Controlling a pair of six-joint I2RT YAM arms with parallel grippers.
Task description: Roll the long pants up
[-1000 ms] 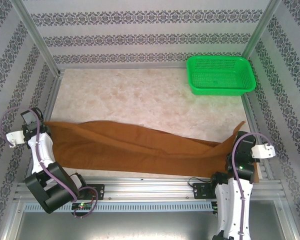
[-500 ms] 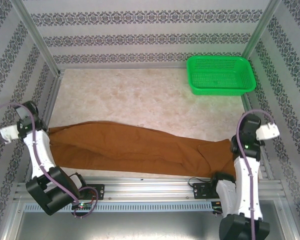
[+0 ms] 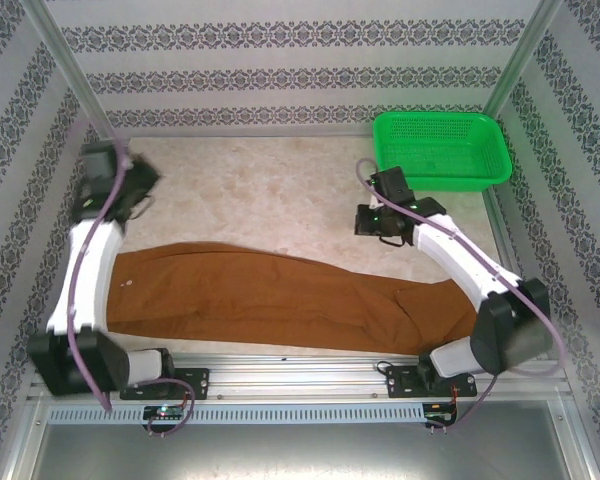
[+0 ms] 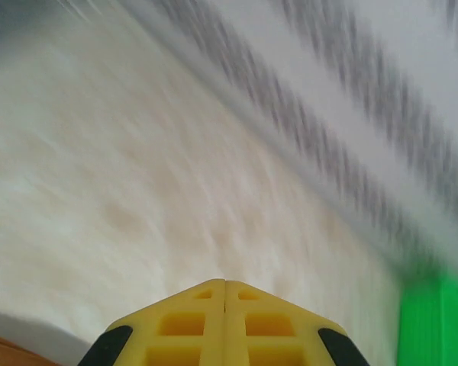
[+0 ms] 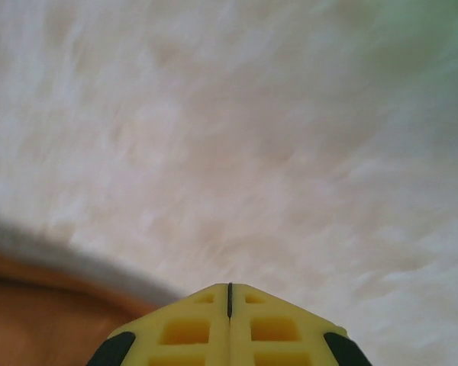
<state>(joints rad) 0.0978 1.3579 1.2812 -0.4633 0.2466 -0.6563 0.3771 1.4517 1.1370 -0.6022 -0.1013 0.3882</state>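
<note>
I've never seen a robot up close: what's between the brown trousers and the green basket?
Top view: mostly bare pale tabletop between the trousers and the basket, crossed by the right arm, whose shut right gripper hangs near the basket.

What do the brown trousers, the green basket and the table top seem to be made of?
The rust-brown long pants: likely woven cloth, matte; they lie limp with soft folds. The green rectangular mesh basket: probably moulded plastic, with a regular perforated grid. The pale beige table top: smooth, with a marble-like veined pattern; whether it is real stone or a printed sheet, I cannot tell.
</note>
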